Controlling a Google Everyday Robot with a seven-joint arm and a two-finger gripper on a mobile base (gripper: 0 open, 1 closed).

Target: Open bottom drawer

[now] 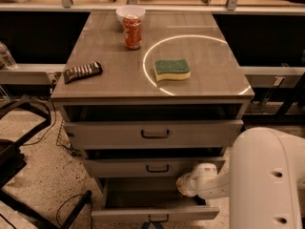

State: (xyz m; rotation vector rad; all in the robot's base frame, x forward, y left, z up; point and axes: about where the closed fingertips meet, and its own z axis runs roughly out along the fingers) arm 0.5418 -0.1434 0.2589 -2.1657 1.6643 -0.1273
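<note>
The bottom drawer [124, 214] is the lowest of three grey-beige drawers. It stands pulled out, its inside showing, with a small dark bar handle [158, 218] on its narrow front. My white arm [267, 180] comes in from the lower right. Its wrist end with the gripper [184, 185] sits over the right side of the open bottom drawer, just under the middle drawer [114, 167]. The gripper is above and to the right of the handle and apart from it.
The top drawer [105, 133] also stands slightly out. On the cabinet top lie a green-yellow sponge [172, 69], a red can [132, 31], a white bowl [130, 12] and a dark ridged bar [83, 71]. A black chair base [19, 166] and cables are on the floor at left.
</note>
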